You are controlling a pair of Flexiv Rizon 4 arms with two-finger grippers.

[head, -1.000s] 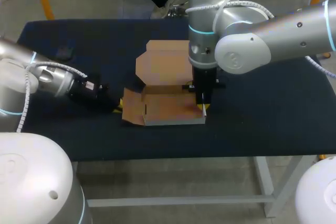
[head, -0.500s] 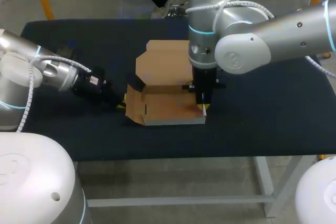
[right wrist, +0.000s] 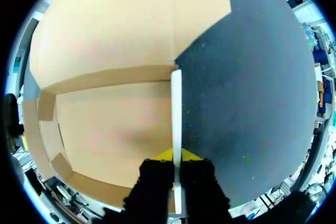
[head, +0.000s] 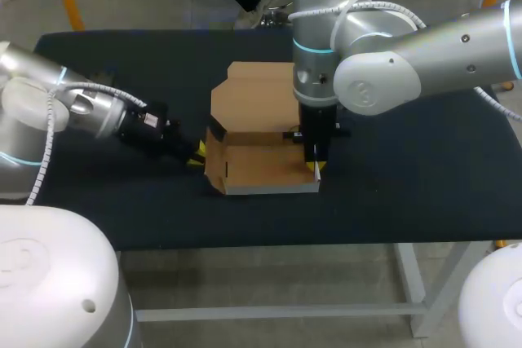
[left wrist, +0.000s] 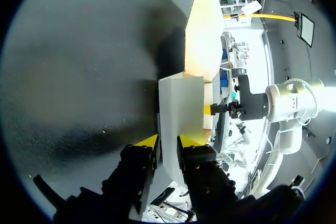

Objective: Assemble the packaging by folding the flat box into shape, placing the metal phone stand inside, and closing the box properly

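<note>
**Box** (head: 261,160): matt brown cardboard inside, with a paler, smoother facing on the outer walls. **Bench** (head: 408,189): dark, matt, cloth-like cover with a fine speckled grain. **Left arm** (head: 49,112) and **right arm** (head: 383,71): smooth, slightly glossy silver-grey shells, and a ribbed white plastic hose (head: 37,160) along the left one. **Left gripper** (left wrist: 168,142) and **right gripper** (right wrist: 176,156): matt black bodies, each with 2 smooth bright yellow tips.

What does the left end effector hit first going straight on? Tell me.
The upright left side wall of the box. The left end effector sits right at that wall, so going on would likely push it inward, toward the box's open inside.
</note>
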